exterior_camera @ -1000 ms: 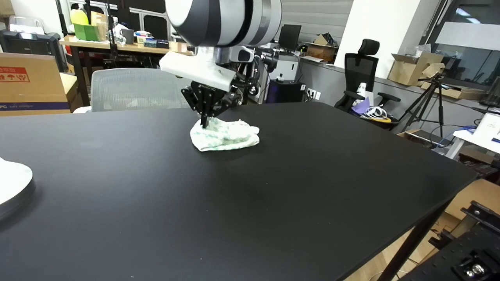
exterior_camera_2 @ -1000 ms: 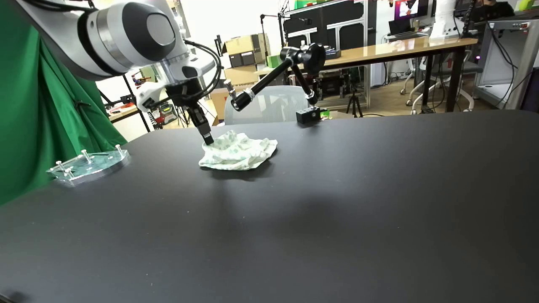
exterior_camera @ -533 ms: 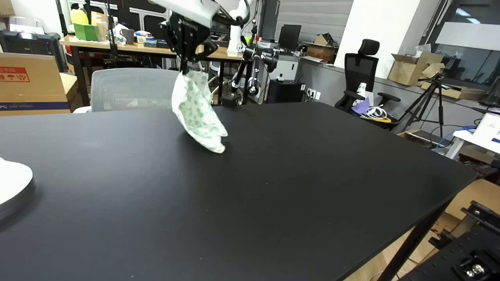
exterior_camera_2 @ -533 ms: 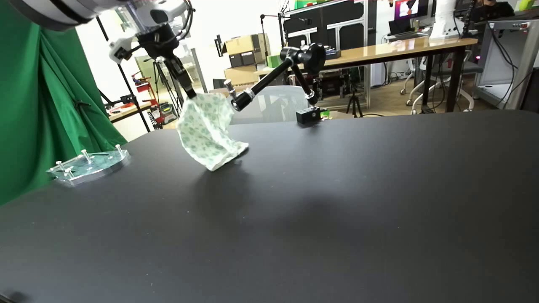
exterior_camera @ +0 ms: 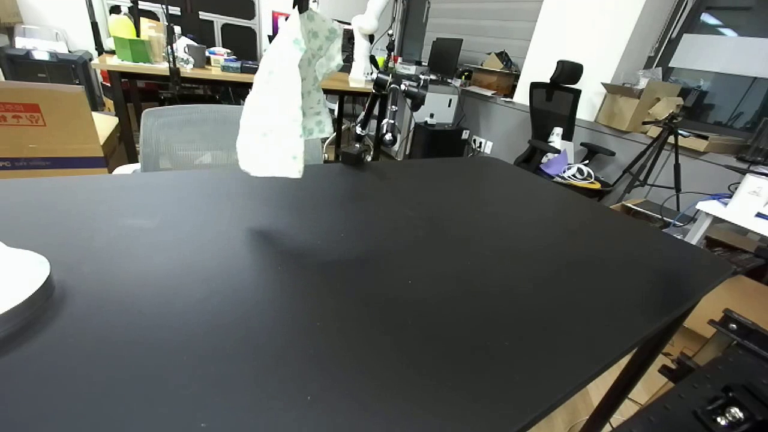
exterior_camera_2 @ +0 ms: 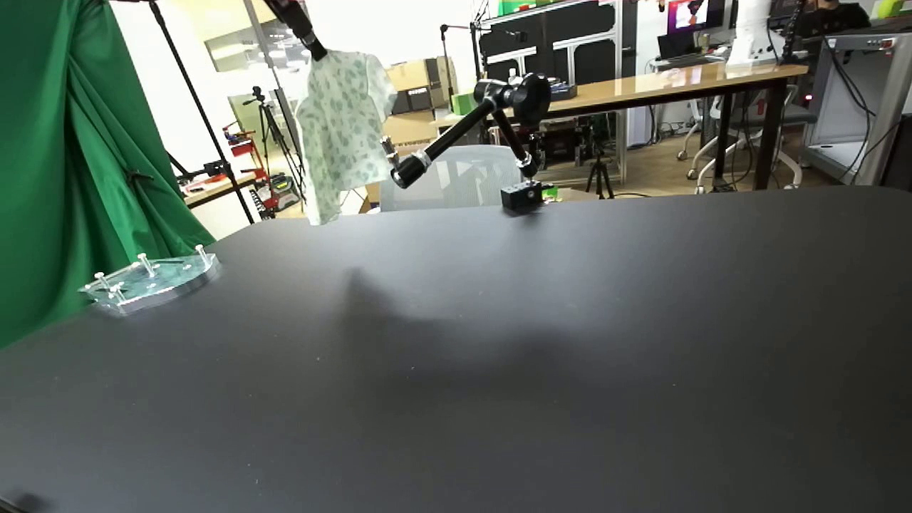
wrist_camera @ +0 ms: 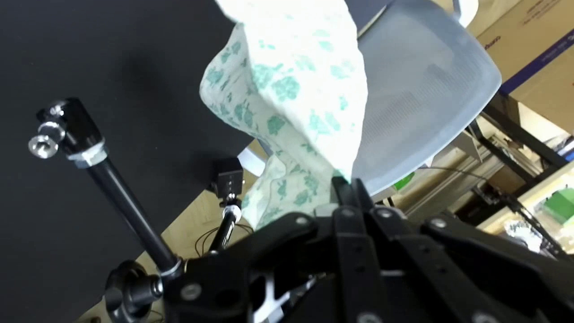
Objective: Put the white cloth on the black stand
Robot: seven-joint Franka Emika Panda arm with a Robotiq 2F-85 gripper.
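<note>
Gripper (wrist_camera: 349,183) pinching the white cloth (wrist_camera: 309,89)
It hangs down (all spotty green), apart from the black stand (exterior_camera_2: 463,128).

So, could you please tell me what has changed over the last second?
The cloth, bunched on the table a second ago with the gripper at it, now hangs in the gripper's grasp, off the table. Both rose and shifted slightly left in both exterior views; whether it was already gripped then is unclear. The stand and clear plate stayed put.
</note>
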